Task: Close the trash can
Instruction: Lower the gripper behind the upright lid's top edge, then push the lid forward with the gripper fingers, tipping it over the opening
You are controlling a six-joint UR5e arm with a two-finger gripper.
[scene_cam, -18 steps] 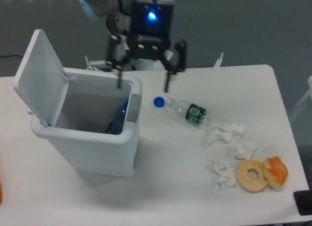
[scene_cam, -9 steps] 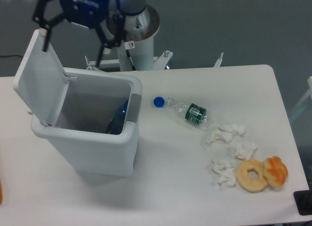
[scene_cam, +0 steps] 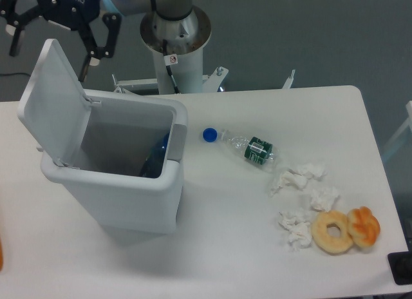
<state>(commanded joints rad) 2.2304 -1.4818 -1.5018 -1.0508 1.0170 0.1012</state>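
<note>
White table (scene_cam: 257, 221), grey floor (scene_cam: 309, 35)

My gripper (scene_cam: 48, 49) hung behind and above the trash can (scene_cam: 116, 176), its fingers spread either side of the raised lid's (scene_cam: 53, 102) top edge. The can stood at the table's (scene_cam: 225, 247) left. Right of it lay a bottle (scene_cam: 241, 144); further right, crumpled tissues (scene_cam: 302, 199), then two doughnuts (scene_cam: 346, 229) nearest the front right corner.
</note>
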